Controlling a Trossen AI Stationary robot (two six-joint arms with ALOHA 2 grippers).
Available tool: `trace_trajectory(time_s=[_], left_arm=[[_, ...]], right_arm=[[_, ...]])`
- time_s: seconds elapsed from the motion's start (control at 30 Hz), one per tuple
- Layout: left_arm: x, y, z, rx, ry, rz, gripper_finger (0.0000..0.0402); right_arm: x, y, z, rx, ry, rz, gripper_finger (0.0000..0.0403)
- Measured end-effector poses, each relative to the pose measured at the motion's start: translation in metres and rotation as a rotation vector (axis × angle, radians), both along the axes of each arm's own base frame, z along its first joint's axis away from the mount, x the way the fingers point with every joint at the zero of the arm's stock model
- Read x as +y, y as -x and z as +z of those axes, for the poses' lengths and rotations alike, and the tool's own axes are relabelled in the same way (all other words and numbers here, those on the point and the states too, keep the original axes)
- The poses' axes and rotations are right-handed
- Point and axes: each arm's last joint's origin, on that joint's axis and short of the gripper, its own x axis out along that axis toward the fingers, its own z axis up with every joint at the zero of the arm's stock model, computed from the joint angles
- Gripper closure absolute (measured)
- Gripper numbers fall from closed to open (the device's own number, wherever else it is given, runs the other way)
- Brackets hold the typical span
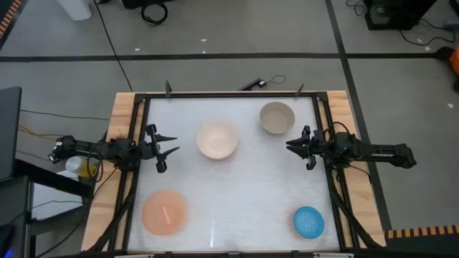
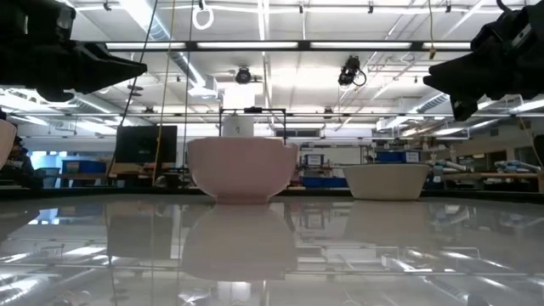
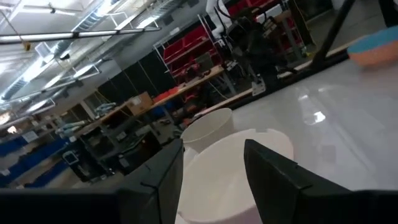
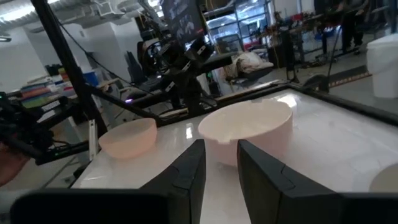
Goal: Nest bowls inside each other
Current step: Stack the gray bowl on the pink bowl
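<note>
Four bowls rest on their bases on the white table top. The cream-white bowl stands in the middle. The grey-beige bowl is at the far right, the peach-orange bowl near left, the blue bowl near right. My left gripper hovers open at the left edge, pointing level at the cream-white bowl. My right gripper hovers at the right edge, its fingers a narrow gap apart, also facing the cream-white bowl. Neither holds anything.
A black frame and wooden strips border the table. The space between the bowls is bare. A white and yellow object sits beside the left arm, off the table. Shelves and benches fill the room behind.
</note>
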Motion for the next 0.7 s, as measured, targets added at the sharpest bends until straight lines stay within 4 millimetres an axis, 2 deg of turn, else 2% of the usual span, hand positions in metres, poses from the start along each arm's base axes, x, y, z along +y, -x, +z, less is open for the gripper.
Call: trace_trajectory(time_s=[0.13,0.23,0.37,0.47,0.53,0.7], left_arm=[[0.0,0.0,0.0,0.01,-0.055,0.006,0.023],[0.0,0.0,0.001,0.002,-0.03,0.003,0.023],[0.0,0.0,0.002,-0.056,0.139,-0.024,0.023],[0.0,0.0,0.003,-0.121,0.374,-0.054,0.023],[0.0,0.0,0.003,-0.147,0.478,-0.067,0.023],[0.0,0.001,0.007,-0.191,0.518,-0.076,0.023]], right_arm=[[-0.006,0.002,0.008,-0.079,0.027,-0.222,0.0302],[-0.01,0.004,0.009,-0.123,-0.094,-0.369,0.0302],[-0.009,0.002,0.004,-0.095,-0.201,-0.323,0.0302],[-0.008,-0.001,-0.001,-0.022,-0.169,-0.275,0.0302],[-0.011,-0.002,-0.004,0.008,-0.162,-0.326,0.0302],[-0.021,-0.008,0.002,0.111,-0.187,-0.453,0.0302]])
